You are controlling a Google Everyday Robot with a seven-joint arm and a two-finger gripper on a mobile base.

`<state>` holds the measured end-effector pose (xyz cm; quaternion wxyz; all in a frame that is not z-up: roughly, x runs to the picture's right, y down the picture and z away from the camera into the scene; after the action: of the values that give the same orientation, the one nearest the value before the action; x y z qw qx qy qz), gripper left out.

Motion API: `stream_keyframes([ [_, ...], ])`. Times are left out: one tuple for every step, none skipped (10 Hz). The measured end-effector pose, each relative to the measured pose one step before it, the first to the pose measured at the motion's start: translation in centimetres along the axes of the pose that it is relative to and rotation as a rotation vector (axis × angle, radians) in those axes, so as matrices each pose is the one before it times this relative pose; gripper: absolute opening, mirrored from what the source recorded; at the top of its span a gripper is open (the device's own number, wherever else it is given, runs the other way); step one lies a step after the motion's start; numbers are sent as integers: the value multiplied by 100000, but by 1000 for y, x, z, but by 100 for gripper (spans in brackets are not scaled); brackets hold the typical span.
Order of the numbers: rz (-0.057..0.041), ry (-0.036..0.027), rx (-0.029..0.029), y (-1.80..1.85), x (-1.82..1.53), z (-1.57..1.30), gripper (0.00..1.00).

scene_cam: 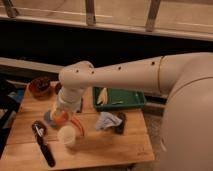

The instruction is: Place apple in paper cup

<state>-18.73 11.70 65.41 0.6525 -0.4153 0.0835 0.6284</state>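
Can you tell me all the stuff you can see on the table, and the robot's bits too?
Round orange-yellow apple: one, orange-yellow, at the gripper's tip, just above the cup.
Cream-white paper cup: one, cream-white, near the table's front, left of centre.
Dark reddish-brown round bowl: one, back left corner.
Green rectangular tray: one, green, back of the table, a pale wedge-shaped item inside.
Crumpled light-blue packet: one, table middle.
Black long-handled tool: one, front left.
Light wooden table: one, pale wood.
Robot's white arm: one, reaching in from the right.
Gripper: one, white, shut on the apple, above the cup.
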Motion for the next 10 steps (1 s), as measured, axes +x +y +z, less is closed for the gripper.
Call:
stream_keyframes([
  [284, -162, 63, -157, -50, -71, 0],
  [150, -52, 8, -77, -19, -24, 0],
  [-198, 83, -13, 106, 17, 40, 0],
  [-130, 87, 6, 58, 26, 35, 0],
  [66, 5, 2, -32, -9, 5, 0],
  [154, 100, 104, -79, -34, -1, 0],
  [-20, 365, 343, -70, 61, 28, 0],
  [475, 867, 705, -179, 310, 315, 0],
  [180, 770, 427, -77, 375, 288, 0],
  [699, 668, 369, -261, 385, 246, 0],
])
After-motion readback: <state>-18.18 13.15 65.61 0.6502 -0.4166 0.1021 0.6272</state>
